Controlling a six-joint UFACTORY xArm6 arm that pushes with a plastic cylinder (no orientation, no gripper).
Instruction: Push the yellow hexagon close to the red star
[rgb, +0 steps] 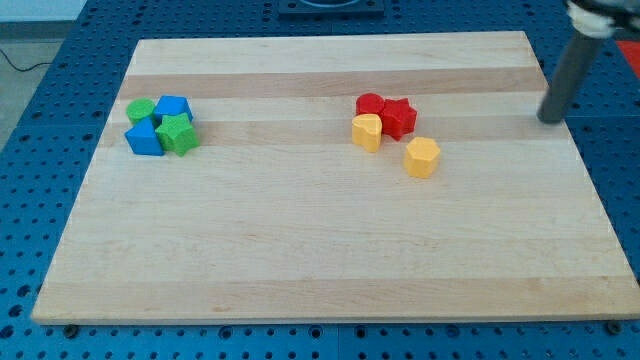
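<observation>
The yellow hexagon (422, 157) lies right of the board's middle, a little below and to the right of the red star (399, 117), with a small gap between them. A second yellow block (367, 131), rounded on top, touches the red star's left side. A red round block (370, 104) sits just behind, at the star's upper left. My tip (549, 120) is at the view's right, near the board's right edge, well to the right of and slightly above the yellow hexagon, touching no block.
A tight cluster sits at the view's left: a green round block (140, 110), a blue block (173, 107), a blue triangle-like block (145, 138) and a green star (180, 134). The wooden board (320, 250) rests on a blue perforated table.
</observation>
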